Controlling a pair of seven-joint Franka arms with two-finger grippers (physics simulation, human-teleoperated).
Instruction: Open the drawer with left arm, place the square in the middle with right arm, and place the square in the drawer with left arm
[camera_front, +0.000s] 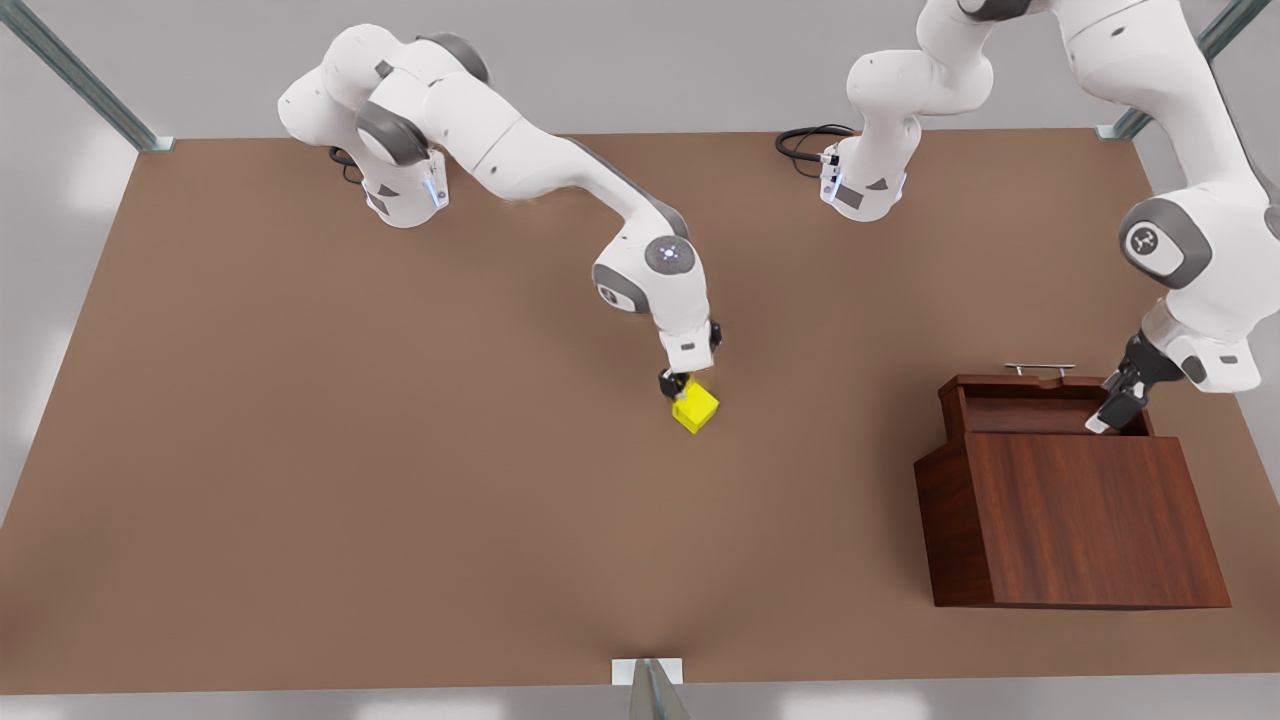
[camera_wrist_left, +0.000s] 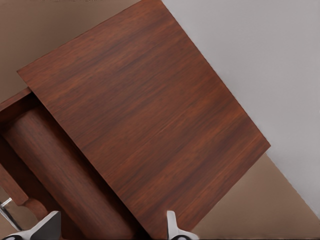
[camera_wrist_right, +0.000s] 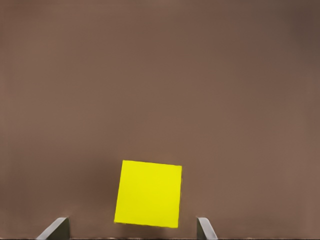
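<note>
While one square sits between the spread right claw, the left claw gapes over one drawer.

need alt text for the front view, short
The right gripper, open, sits just over the yellow square near the middle of a brown table. At the view's right, the left gripper, open, hangs over the open drawer of a dark wood cabinet; the silver handle faces the far edge.

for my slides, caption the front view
Right tool open over the yellow cube at mid-table; left tool open above the pulled-out drawer.
</note>
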